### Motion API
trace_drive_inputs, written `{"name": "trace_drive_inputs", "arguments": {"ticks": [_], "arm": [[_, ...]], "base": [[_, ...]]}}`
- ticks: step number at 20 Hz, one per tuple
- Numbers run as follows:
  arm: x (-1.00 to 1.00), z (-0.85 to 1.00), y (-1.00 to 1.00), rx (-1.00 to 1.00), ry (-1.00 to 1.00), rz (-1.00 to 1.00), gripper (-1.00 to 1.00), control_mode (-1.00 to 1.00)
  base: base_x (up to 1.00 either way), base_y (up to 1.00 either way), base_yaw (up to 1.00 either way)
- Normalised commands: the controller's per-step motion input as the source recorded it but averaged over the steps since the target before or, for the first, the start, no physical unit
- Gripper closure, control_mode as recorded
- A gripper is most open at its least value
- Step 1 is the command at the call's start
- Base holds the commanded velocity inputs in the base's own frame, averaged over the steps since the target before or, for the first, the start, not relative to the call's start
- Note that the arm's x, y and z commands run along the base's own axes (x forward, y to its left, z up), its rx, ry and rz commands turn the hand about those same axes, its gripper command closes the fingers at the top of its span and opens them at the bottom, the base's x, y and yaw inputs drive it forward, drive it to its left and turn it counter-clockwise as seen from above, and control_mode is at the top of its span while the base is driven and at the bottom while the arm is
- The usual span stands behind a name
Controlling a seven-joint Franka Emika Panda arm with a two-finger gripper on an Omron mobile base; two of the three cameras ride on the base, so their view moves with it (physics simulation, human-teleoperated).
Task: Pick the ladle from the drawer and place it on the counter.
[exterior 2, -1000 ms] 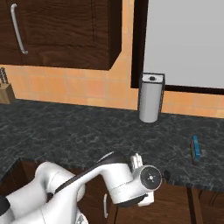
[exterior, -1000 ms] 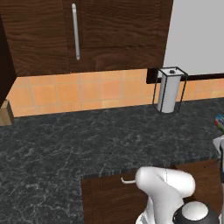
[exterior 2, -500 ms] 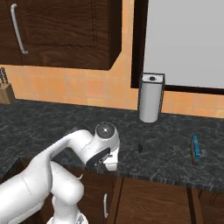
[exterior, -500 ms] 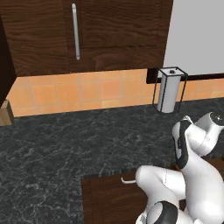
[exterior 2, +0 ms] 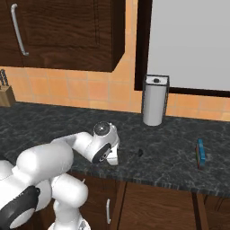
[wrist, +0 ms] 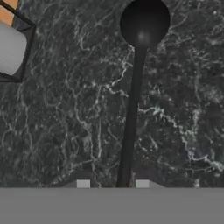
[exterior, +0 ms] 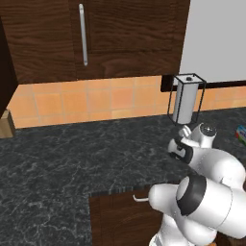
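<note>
A: Where do we have the ladle (wrist: 133, 100)?

B: In the hand view it lies along the claw's axis, its round bowl at the far end and its thin handle running back between the two tips at the bottom edge. Under it is the black veined table (wrist: 61, 109). In the right base view we catch just the dark bowl end (exterior 2: 139, 152) poking out past the claw (exterior 2: 112, 158), low over the stone.

A: Are we holding it or letting go?

B: We cannot tell for sure. The tips sit either side of the handle with a narrow gap, but whether the pads press on it is hidden at the frame's edge.

A: So how do we finish the placing well?

B: We judge the ladle is down at or just above the table. We spread the tips fully before we lift, so the handle does not drag along. Then we rise straight up, away from the handle, with no sideways sweep.

A: Anything nearby to mind?

B: The paper-towel holder (exterior 2: 155, 105) stands near, off beyond the bowl, towards the wall. The blue item (exterior 2: 201, 152) lies well apart on the right. We keep the retreat vertical and neither is at risk.
</note>
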Motion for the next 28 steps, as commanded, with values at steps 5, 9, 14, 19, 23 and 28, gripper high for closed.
{"name": "trace_drive_inputs", "arguments": {"ticks": [5, 9, 14, 19, 23, 28], "arm": [[-0.27, 0.79, -0.11, 0.12, 0.0, -0.09, -1.0, -1.0], [-0.98, 1.0, -0.45, 0.18, -0.02, 0.0, -1.0, -1.0], [-1.0, 1.0, -0.69, 0.18, 0.0, 0.0, -1.0, -1.0], [-1.0, 1.0, -0.53, 0.26, -0.04, 0.0, -1.0, -1.0], [-0.71, 1.0, -0.34, 0.2, -0.37, -0.03, -1.0, -1.0], [0.04, 0.0, -0.02, 0.01, 0.03, 0.0, -1.0, -1.0]], "base": [[0.0, 0.0, 0.0], [0.0, 0.0, 0.0], [0.0, 0.0, 0.0], [0.0, 0.0, 0.0], [0.0, 0.0, 0.0], [0.0, 0.0, 0.0]]}}
